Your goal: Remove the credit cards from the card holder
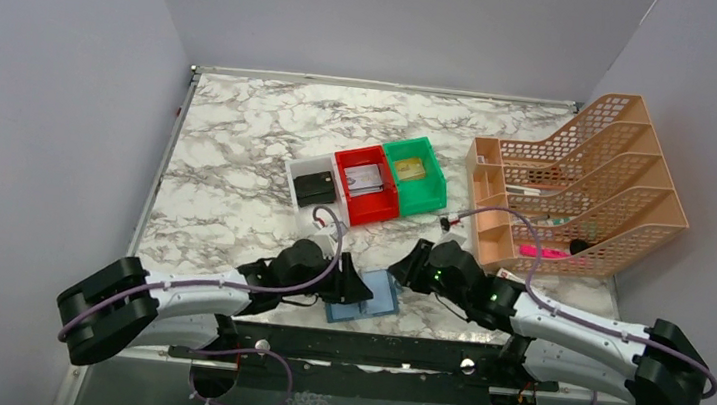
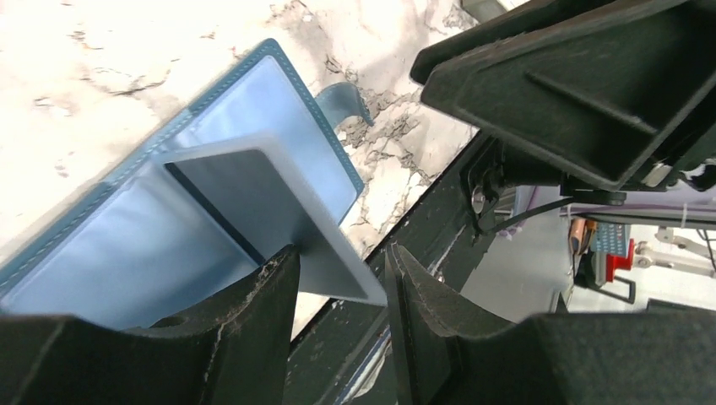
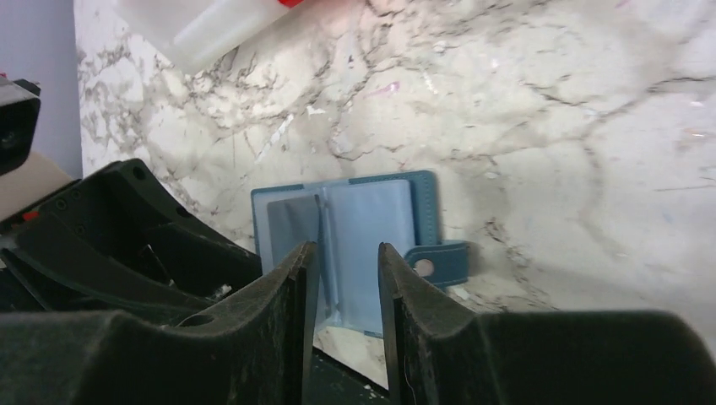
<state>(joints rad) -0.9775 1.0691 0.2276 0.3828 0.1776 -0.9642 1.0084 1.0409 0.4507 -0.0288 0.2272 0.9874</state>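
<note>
The card holder (image 1: 364, 299) lies open on the marble by the table's near edge, between my two grippers, its tab (image 3: 439, 262) pointing toward the right gripper. My left gripper (image 2: 342, 278) has its jaws parted around the corner of a pale panel (image 2: 270, 202) standing up from the holder; card or pocket, I cannot tell. My right gripper (image 3: 346, 270) hangs close by, released and empty, crowding that side. Farther back sit a white box (image 1: 311, 185), red bin (image 1: 366, 188), green bin (image 1: 418, 176) and orange rack (image 1: 587, 186).
</note>
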